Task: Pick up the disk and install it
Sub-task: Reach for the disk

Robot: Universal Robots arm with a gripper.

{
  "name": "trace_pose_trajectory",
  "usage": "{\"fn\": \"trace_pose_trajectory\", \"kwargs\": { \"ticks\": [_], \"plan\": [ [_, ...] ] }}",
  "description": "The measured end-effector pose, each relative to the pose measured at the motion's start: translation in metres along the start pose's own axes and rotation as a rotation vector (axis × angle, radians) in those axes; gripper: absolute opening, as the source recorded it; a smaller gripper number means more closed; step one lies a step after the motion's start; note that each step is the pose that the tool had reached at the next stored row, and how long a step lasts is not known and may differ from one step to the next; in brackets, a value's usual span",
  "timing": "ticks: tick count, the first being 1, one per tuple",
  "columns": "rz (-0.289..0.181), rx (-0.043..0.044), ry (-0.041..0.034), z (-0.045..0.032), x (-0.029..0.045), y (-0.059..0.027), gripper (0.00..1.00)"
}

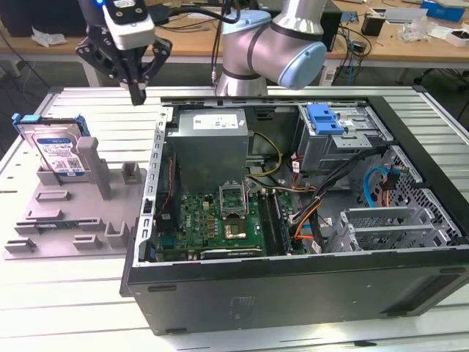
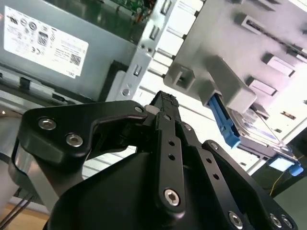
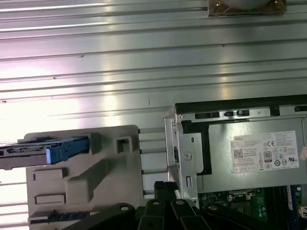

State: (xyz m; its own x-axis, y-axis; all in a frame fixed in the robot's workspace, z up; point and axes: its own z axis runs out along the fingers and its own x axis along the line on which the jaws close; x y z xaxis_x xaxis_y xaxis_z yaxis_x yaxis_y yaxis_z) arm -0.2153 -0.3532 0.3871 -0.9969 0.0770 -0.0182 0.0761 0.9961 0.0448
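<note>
While the end effector (image 1: 138,95) hangs with its fingers pressed together and nothing between them, we see the disk (image 1: 60,152) standing tilted in a grey holder (image 1: 73,220) at the exterior view's left, well apart from those fingers. The holder lies flat on the counter (image 1: 66,308), a silvery ribbed metal top whose long grooves catch bright light in the first wrist view. Just beside the holder sits an open black computer case (image 1: 293,301), which takes up the middle and the exterior view's right. The end effector hovers over the far stretch of the counter, near the gap between holder and case. Farther back in the room we make out a second, wooden counter (image 1: 44,45) strewn with cables and small boxes.
</note>
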Motion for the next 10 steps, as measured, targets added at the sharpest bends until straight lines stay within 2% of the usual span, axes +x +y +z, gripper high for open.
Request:
{"fn": "trace_pose_trajectory", "kwargs": {
  "ticks": [2,6,8,10],
  "plan": [
    [0.000,0.0003,0.0002,0.0011,0.0080,0.0033,0.11],
    [0.000,0.0001,0.0001,0.0057,0.0361,0.0136,0.11],
    [0.000,0.0002,0.0003,0.0069,0.0443,0.0165,0.11],
    [0.000,0.0001,0.0003,0.0087,0.0589,0.0204,0.11]
  ]
}}
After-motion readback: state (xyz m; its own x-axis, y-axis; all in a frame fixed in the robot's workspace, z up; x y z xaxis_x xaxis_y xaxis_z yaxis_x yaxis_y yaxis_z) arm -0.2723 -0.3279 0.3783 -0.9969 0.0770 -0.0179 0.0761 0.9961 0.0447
